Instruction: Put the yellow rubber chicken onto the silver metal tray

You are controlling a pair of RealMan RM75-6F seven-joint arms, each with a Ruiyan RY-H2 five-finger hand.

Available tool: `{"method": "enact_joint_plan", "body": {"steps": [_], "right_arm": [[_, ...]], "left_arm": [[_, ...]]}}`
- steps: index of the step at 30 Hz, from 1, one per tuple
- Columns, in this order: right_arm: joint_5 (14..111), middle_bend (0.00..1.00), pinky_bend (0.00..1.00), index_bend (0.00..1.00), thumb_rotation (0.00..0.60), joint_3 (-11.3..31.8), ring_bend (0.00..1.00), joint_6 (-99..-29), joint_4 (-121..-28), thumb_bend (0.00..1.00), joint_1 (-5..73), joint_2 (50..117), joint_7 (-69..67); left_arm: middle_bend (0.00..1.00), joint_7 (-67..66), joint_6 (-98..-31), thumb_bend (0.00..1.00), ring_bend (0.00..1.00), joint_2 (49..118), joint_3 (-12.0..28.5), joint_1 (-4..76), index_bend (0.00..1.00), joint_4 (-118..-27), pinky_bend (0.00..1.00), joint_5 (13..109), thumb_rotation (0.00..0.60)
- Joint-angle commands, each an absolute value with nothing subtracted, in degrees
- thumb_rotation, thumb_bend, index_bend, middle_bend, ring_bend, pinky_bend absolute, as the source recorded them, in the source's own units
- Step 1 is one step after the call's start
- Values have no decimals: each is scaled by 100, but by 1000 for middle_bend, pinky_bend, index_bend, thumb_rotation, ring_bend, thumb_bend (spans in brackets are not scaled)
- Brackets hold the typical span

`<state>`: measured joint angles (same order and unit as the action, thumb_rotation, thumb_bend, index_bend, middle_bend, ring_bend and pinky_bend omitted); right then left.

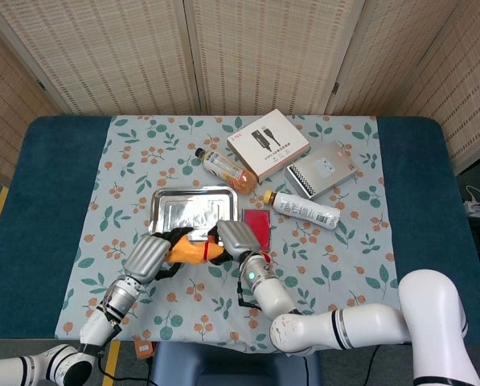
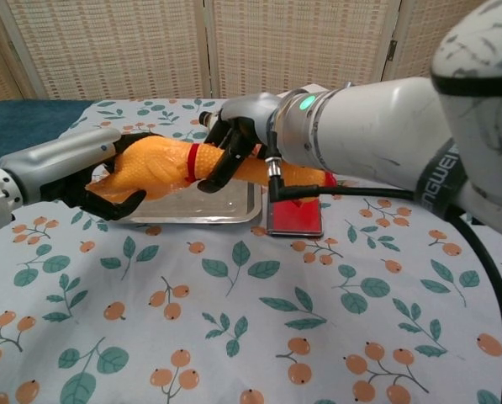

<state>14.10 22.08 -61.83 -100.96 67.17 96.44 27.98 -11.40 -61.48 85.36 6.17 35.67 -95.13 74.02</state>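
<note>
The yellow rubber chicken with a red collar is held in the air, lying sideways over the near edge of the silver metal tray. My left hand grips its fat body end. My right hand grips its neck just right of the collar. In the head view the chicken shows between the left hand and the right hand, just in front of the tray. The tray lies under the chicken, with nothing on it.
A red flat case lies right of the tray. Behind stand an orange drink bottle, a white box, a silver box and a white bottle on its side. Flowered cloth covers the table.
</note>
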Motion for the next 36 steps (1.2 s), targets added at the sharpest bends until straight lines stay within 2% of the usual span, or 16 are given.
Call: {"method": "enact_joint_plan", "body": {"steps": [1,6,8,10,12,13,15,16,17,18,19,23,32,34,35,36], "right_arm": [[1405,646,1000,907,600,2207,793,-6167,-10087,311,6708,9640,2801],[1406,646,1000,906,600,2204,793,-6143,-10080,311,6683,9620,2801],[1408,646,1000,906,600,2198,793,-6136,-10085,311,6671,9608,2804],[1410,646,1000,906,600,2190,793,-6131,-10089,311,6663,9595,2812],[1413,646,1000,906,600,2185,793,-6133,-10087,311,6654,9587,2816],[1415,646,1000,906,600,2186,793,-6133,-10083,311,6651,9587,2814],[1416,646,1000,906,600,2182,793,-6132,-10078,311,6646,9587,2818],[1420,646,1000,906,600,2176,793,-6138,-10074,311,6646,9589,2826],[1423,647,1000,906,600,2170,793,-6150,-10069,311,6647,9594,2837],[1422,647,1000,906,600,2168,793,-6159,-10067,311,6648,9599,2844],[1423,646,1000,906,600,2169,793,-6170,-10067,311,6649,9604,2850],[1431,650,1000,906,600,2170,793,-6203,-10074,311,6647,9618,2872],[1418,652,1000,906,600,2174,793,-6217,-10062,311,6647,9650,2924],[1419,652,1000,906,600,2179,793,-6208,-10068,311,6641,9648,2921],[1422,652,1000,906,600,2182,793,-6207,-10072,311,6639,9645,2923],[1427,652,1000,906,600,2183,793,-6210,-10072,311,6636,9645,2922]], "left_arm": [[882,-1136,-6149,665,775,8545,622,3561,960,-9536,966,7394,600],[886,-1137,-6128,663,776,8547,647,3548,962,-9546,965,7302,600],[881,-1034,-6172,626,775,8583,678,3524,954,-9507,963,7306,600],[833,-923,-6214,569,757,8605,680,3511,883,-9442,945,7396,600],[629,-737,-6183,475,616,8599,632,3503,580,-9368,829,7515,600],[472,-634,-6121,440,488,8579,621,3508,387,-9378,742,7513,600],[160,-471,-5785,405,201,8421,577,3573,100,-9478,544,7386,600],[84,-408,-5573,393,115,8307,562,3631,43,-9565,450,7307,600],[10,-309,-5346,370,21,8173,570,3697,1,-9667,297,7206,600],[0,-214,-5206,350,0,8092,577,3736,0,-9727,192,7157,600],[0,-110,-5099,333,0,8026,585,3763,0,-9775,130,7127,600],[0,252,-5015,307,0,7920,614,3778,0,-9788,55,7257,600],[0,547,-5204,304,0,8015,638,3736,0,-9687,43,7489,600],[0,528,-5328,303,0,8078,659,3698,1,-9649,65,7490,600],[18,556,-5459,302,13,8148,698,3653,34,-9635,106,7480,600],[119,567,-5516,310,84,8183,711,3634,166,-9621,204,7480,600]]}}
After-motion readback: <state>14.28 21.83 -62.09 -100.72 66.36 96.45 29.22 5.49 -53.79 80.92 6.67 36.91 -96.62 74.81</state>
